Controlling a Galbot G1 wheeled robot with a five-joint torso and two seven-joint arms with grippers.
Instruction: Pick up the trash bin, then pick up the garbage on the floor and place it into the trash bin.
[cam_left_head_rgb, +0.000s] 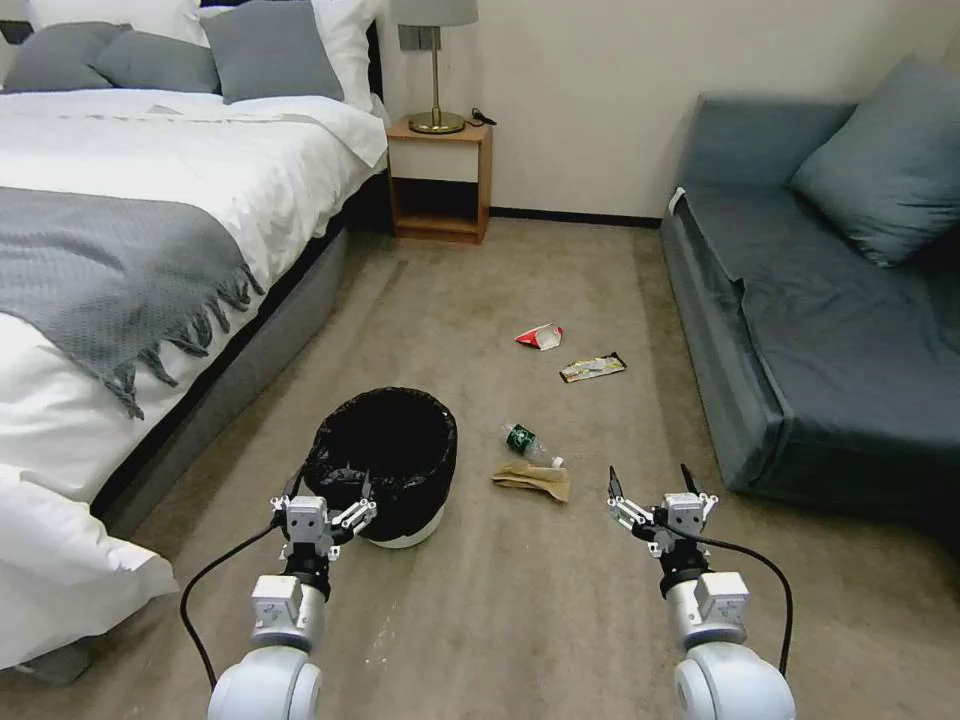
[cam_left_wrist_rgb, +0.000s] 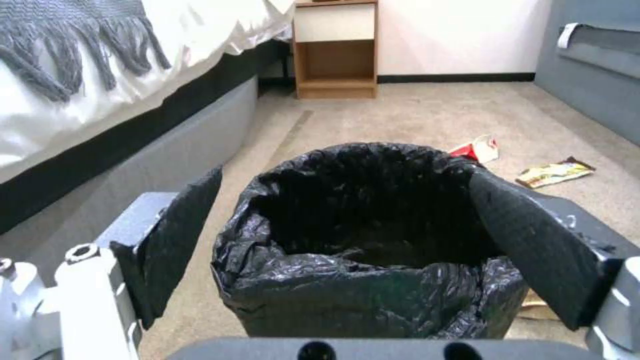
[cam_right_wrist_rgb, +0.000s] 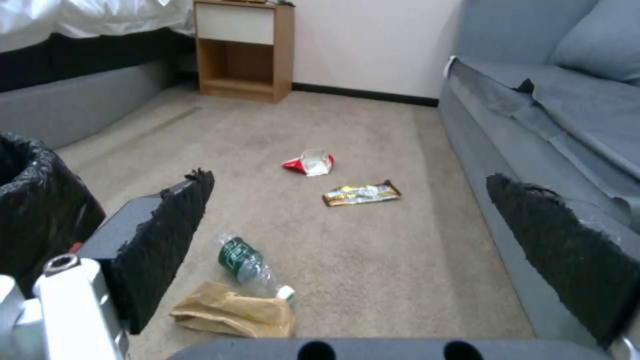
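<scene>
The trash bin (cam_left_head_rgb: 385, 465) stands upright on the carpet near the bed (cam_left_head_rgb: 150, 250), its mouth facing up. The left pincer (cam_left_head_rgb: 328, 495), spread wide, sits at its near rim. The right pincer (cam_left_head_rgb: 650, 482), also wide, hovers right of the brown paper bag (cam_left_head_rgb: 533, 481). The bottle (cam_left_head_rgb: 528, 443) lies beside the bag, cap pointing near-right. Farther off lie the red-and-white packet (cam_left_head_rgb: 540, 337) and the gold wrapper (cam_left_head_rgb: 593, 367), its long axis running left-right.

One trash bin (cam_left_head_rgb: 385, 465); four garbage pieces (cam_left_head_rgb: 532, 481); two tools (cam_left_head_rgb: 325, 490)
</scene>
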